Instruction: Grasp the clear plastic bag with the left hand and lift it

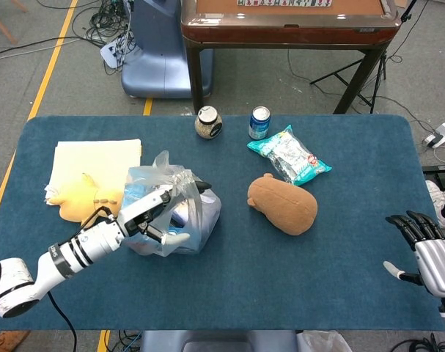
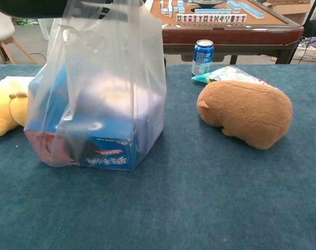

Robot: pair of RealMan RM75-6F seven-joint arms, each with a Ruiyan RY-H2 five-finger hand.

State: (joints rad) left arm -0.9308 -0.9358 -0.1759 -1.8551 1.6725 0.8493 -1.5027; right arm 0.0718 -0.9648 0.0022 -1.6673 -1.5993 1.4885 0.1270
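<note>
The clear plastic bag point(image 1: 179, 213) stands left of the table's middle, with blue boxes inside it. In the chest view the bag point(image 2: 100, 104) has its bottom on the blue cloth and its top drawn up tight. My left hand point(image 1: 166, 214) is over the bag and grips its gathered top; in the chest view the left hand point(image 2: 40, 6) shows only as a dark shape at the top edge. My right hand point(image 1: 426, 253) hangs at the table's right edge, fingers spread, holding nothing.
A brown plush animal point(image 1: 282, 204) lies right of the bag, a yellow plush point(image 1: 86, 199) and a cream cloth point(image 1: 94, 163) to its left. A jar point(image 1: 208, 122), a blue can point(image 1: 259, 122) and a snack packet point(image 1: 289, 154) sit toward the back. A wooden table point(image 1: 288, 26) stands behind.
</note>
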